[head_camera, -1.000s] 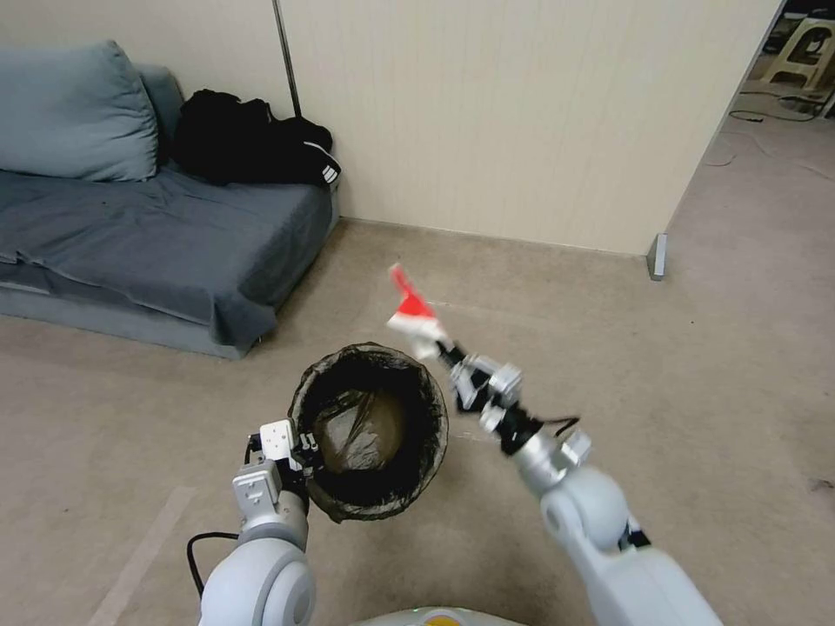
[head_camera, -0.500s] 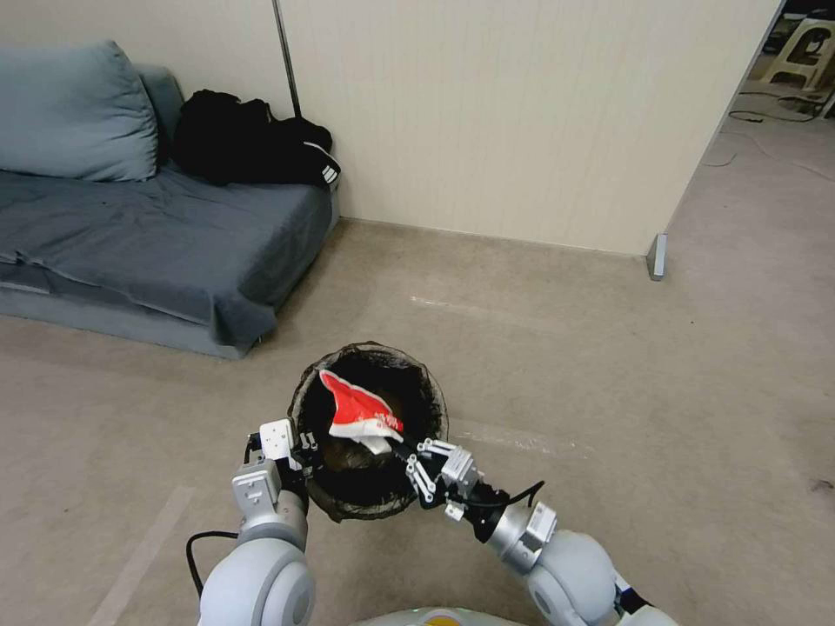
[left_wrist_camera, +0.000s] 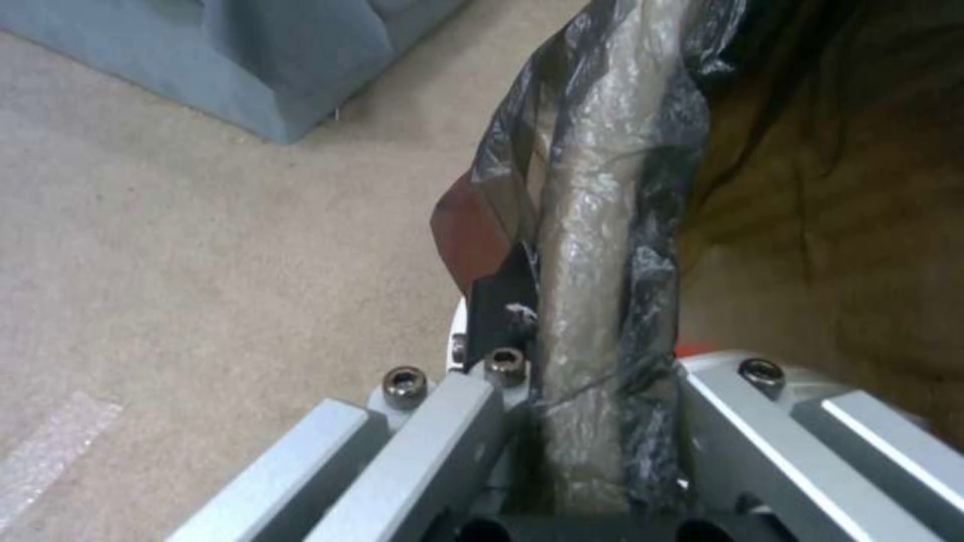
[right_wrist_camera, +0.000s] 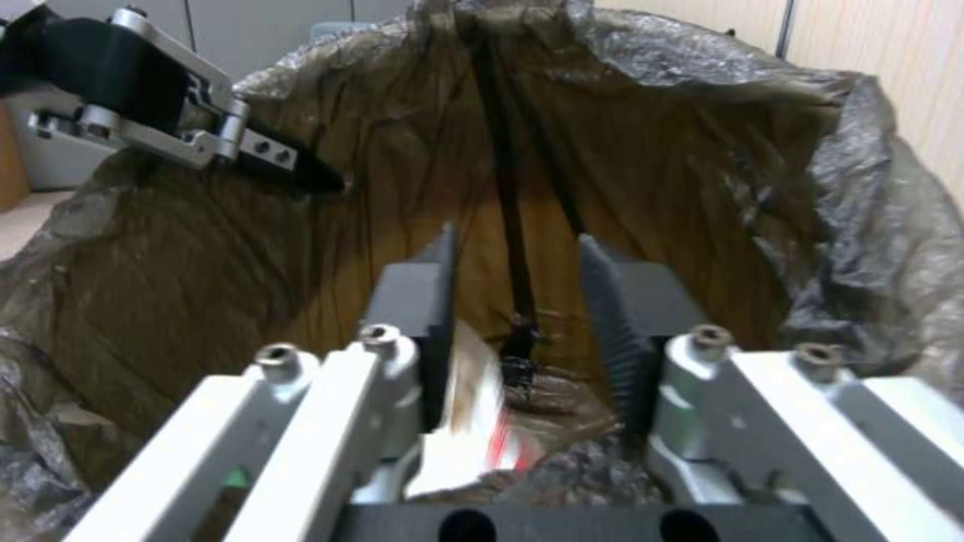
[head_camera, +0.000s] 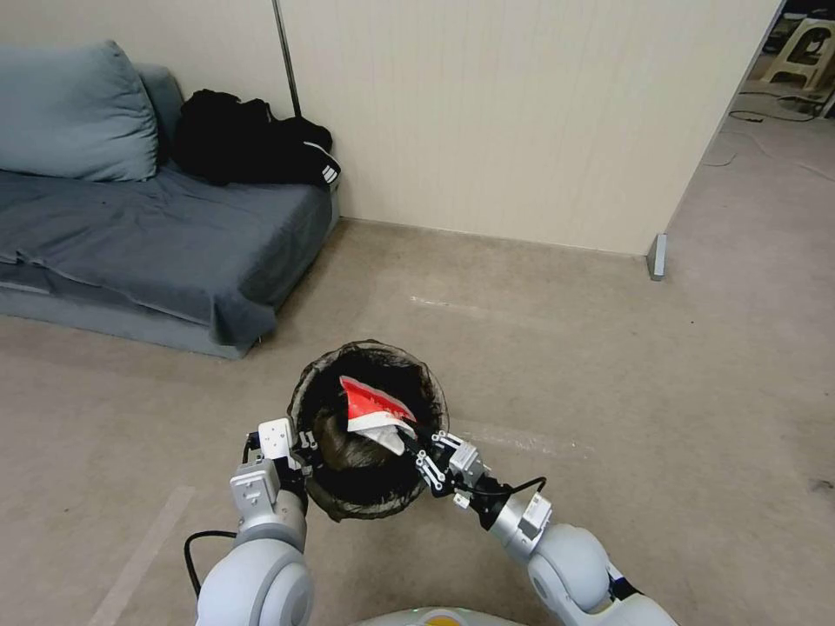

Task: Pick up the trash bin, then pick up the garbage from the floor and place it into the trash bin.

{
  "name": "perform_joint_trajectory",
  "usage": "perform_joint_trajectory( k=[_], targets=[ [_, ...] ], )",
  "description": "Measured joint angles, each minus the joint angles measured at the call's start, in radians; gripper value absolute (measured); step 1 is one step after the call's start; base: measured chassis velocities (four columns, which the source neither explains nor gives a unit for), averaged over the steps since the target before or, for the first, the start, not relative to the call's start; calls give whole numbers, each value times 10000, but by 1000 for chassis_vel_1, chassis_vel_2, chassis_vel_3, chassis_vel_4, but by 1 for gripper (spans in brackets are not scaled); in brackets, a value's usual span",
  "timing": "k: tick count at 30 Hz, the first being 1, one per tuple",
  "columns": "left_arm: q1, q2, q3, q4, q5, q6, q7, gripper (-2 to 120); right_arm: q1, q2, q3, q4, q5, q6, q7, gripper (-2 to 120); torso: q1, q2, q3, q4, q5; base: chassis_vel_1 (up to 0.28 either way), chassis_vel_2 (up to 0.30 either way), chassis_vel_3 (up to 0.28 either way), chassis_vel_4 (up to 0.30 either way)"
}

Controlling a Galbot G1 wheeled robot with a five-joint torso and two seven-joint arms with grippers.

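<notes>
At the near edge of the head view, the trash bin (head_camera: 370,430) is held off the floor (head_camera: 609,365) by the left gripper (head_camera: 300,448), which is clamped on the near-left part of the liner-covered rim. In the left wrist view the rim (left_wrist_camera: 593,248), wrapped in dark bag film, is seen pinched between the left gripper's (left_wrist_camera: 587,421) jaws.

Just right of that, the right gripper (head_camera: 416,443) is positioned at the bin's near-right rim, reaching over the opening. In the right wrist view the right gripper's (right_wrist_camera: 517,316) black fingers (right_wrist_camera: 613,316) are seen spread apart, with a gap between them. The garbage, a red-and-white wrapper (head_camera: 376,407), is seen over the bin mouth right at the right gripper's tips in the head view; in the right wrist view a blurred red-and-white piece (right_wrist_camera: 472,421) lies against one finger, inside the bag. Whether it is touched by the fingers cannot be told. The brown liner interior (right_wrist_camera: 331,248) is seen beyond, with the left gripper (right_wrist_camera: 191,139) at the far rim.

Farther back, a grey sofa (head_camera: 130,226) with a black bag (head_camera: 248,139) on it is set against the beige wall panel (head_camera: 522,113).
</notes>
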Motion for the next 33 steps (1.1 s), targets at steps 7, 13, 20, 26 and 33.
perform_joint_trajectory(
  k=[7, 13, 20, 26, 33],
  targets=[
    [5, 30, -15, -41, -100, -167, 175, 1, -56, 26, -42, 173, -104, -5, 2, 58, 0, 0, 0, 0, -1, 0, 0, 0, 0],
    [12, 25, 9, -44, -156, -172, 179, 1, -169, 23, -47, 384, -210, 3, 6, 78, 0, 0, 0, 0, 0, 0, 0, 0, 0],
    [1, 72, -64, 17, -45, -170, 182, 1, -585, 12, 221, 1986, -543, 274, 393, 100, 1, 0, 0, 0, 1, 0, 0, 0, 0],
    [-46, 143, -175, 313, 297, -170, 187, 1, -1351, 429, 1136, 4141, -870, 257, 1681, 100, 0, 0, 0, 1, -2, 0, 0, 0, 0],
    [6, 227, -209, 355, 351, -171, 191, 1, -2747, 1062, 2053, 4466, -868, 332, 3984, 100, 0, 0, -1, -2, -1, 0, 0, 0, 0]
  ],
)
